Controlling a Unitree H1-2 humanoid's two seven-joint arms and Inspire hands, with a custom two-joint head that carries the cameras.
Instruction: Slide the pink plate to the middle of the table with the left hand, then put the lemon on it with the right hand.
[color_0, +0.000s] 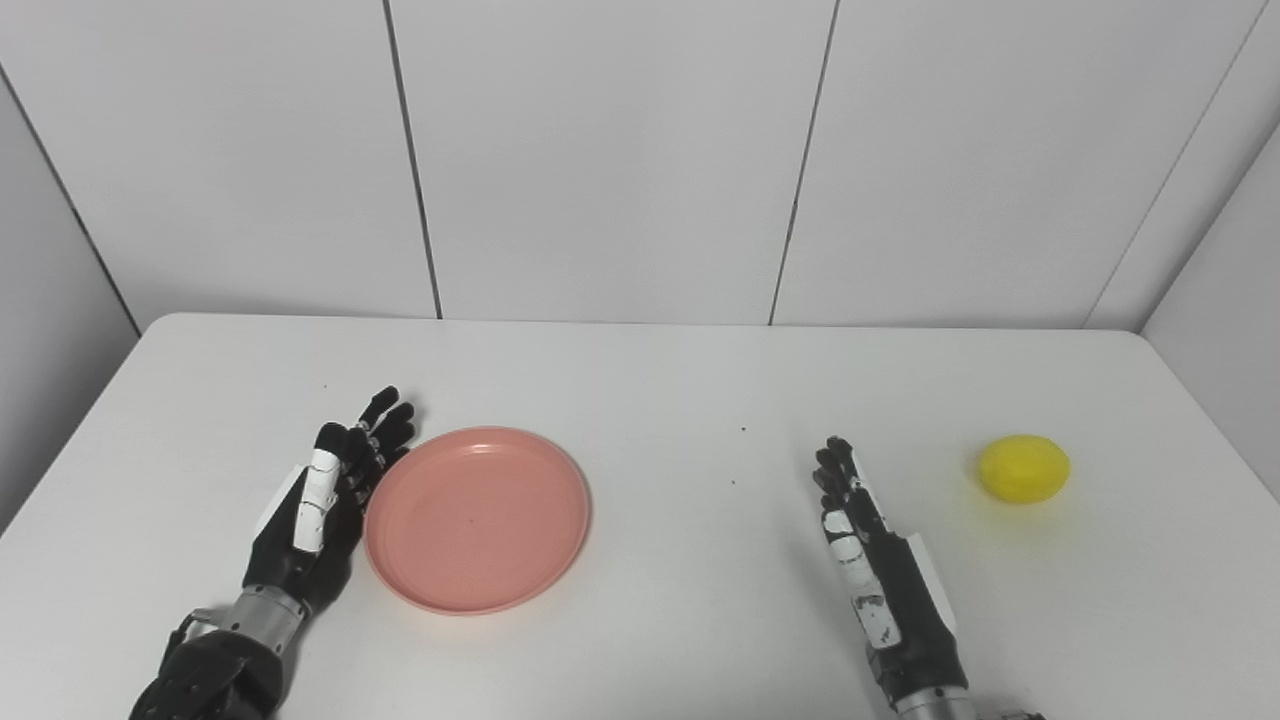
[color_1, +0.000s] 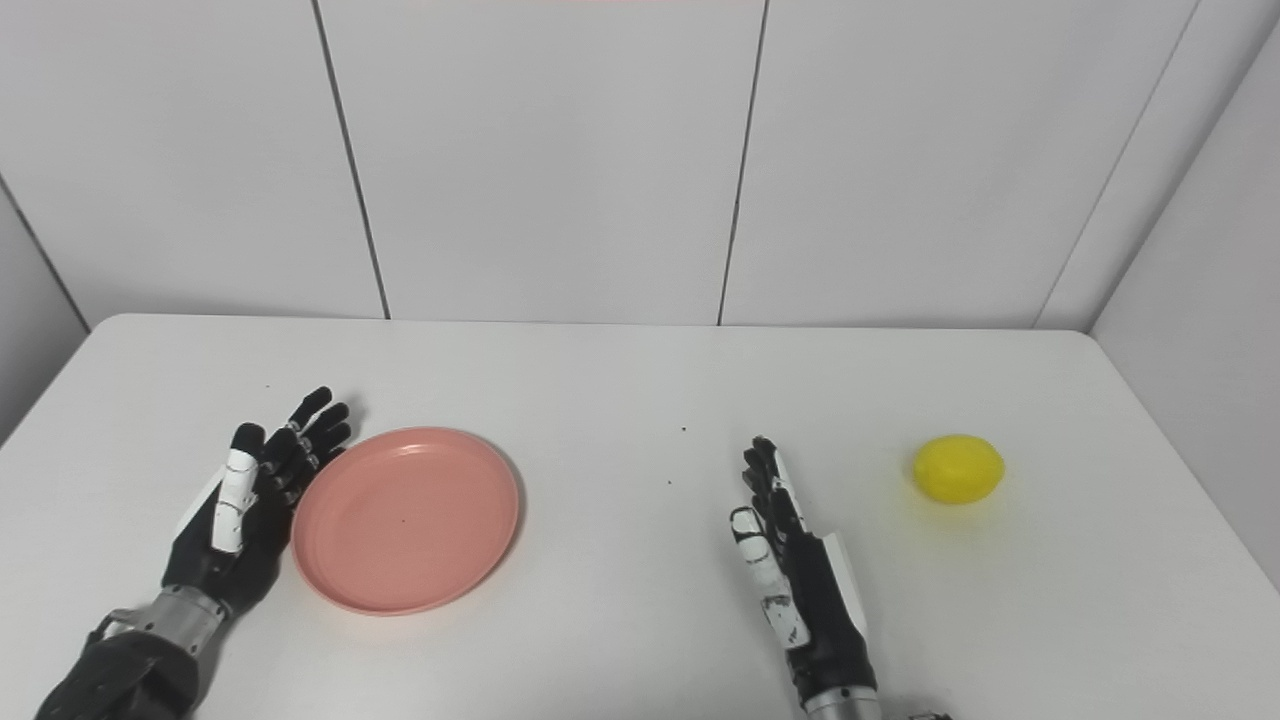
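Pink plate (color_0: 477, 518) sits lower left of the frame, left hand (color_0: 320, 505) just beside it, fingers spread, holding nothing. Right hand (color_0: 880, 570), lower right, is flat and empty, apart from the lemon (color_0: 1023, 468).

The pink plate (color_0: 477, 518) is round and shallow, with a low raised rim and a smooth, bare inside. It lies flat and upright on the white table (color_0: 660, 390), left of the middle and toward the near edge. The lemon (color_0: 1023, 468) is bright yellow and oval, with slightly pointed ends. It rests on its side on the right part of the table, near the right edge, well apart from the plate and about level with the plate's far rim.
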